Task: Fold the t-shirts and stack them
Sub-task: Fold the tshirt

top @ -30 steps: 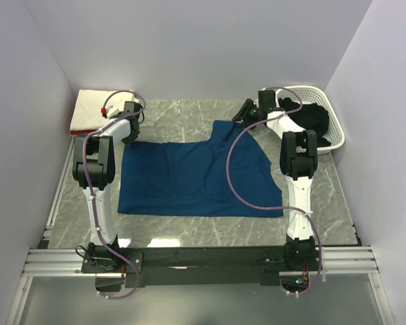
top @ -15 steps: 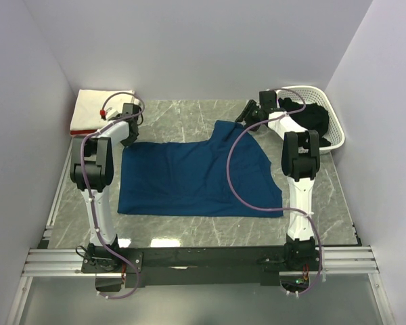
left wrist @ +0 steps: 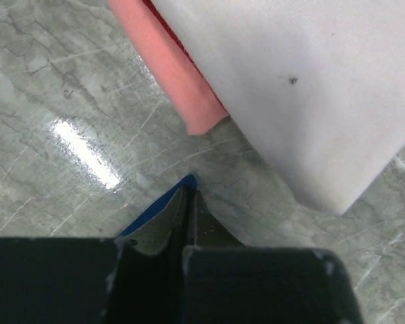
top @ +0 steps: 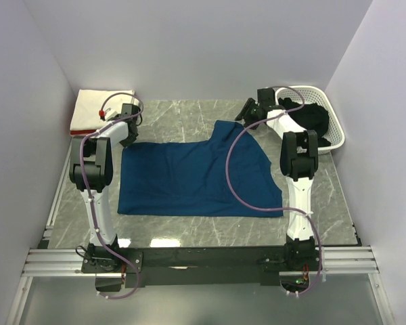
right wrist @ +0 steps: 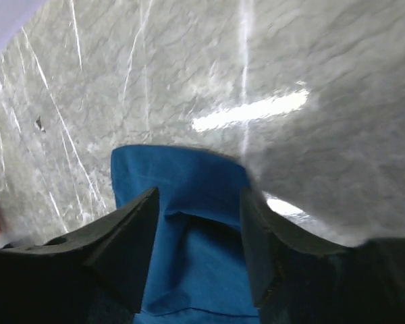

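Currently left fingers (left wrist: 194, 210) are pinched shut on the far-left corner of the navy t-shirt (top: 189, 177), just near of the folded cream-white t-shirt (left wrist: 290, 81) lying on the pink-red one (left wrist: 165, 57). Right fingers (right wrist: 125, 243) are spread wide, straddling the navy cloth's far-right edge without clamping it. Navy shirt lies spread mid-surface (top: 183, 115). Black t-shirt (top: 314, 118) sits in basket (top: 303, 89), far right.

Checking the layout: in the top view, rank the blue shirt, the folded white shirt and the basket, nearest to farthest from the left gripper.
1. The blue shirt, corner pinched in the left gripper.
2. The folded white shirt, just behind, back left.
3. The basket, far right.
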Tool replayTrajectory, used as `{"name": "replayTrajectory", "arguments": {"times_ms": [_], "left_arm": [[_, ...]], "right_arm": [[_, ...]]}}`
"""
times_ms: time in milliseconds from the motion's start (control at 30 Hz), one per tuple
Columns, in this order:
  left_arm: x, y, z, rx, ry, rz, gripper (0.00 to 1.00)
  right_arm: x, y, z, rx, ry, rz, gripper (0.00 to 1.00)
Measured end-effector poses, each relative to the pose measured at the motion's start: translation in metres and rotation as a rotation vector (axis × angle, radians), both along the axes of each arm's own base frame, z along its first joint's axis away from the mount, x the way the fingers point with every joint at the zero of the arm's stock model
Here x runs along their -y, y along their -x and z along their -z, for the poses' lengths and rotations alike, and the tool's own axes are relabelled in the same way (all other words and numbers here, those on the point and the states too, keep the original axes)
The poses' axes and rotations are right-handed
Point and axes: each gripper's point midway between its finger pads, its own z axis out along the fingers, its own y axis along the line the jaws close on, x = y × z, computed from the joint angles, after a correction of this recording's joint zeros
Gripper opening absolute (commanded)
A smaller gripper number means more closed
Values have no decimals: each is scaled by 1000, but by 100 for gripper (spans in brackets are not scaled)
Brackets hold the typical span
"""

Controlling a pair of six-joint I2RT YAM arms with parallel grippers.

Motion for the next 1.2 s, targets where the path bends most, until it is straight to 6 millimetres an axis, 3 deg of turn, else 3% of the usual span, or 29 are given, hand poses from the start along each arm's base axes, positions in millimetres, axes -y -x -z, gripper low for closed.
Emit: {"name": "replayTrajectory", "arguments": {"times_ms": [167,333,533,833,1200], "left_arm": [[0,-1,0,4,4,1,2],[1,-2,-3,11,12,5,1],[2,-2,-8,25,20,10,1],[-3,-1,-22,54,16,14,1],[-4,1,-34,81,28,21,1]], "right_arm": [[-11,1,5,-13,-29,-15,35],[-14,3,16,-37,-49,-15,21],[-15,-2,8,-19,-49,-17,2],[-9,-5,-13,34,-3,-28,0],[8,13,-86,159,125,-17,0]]}}
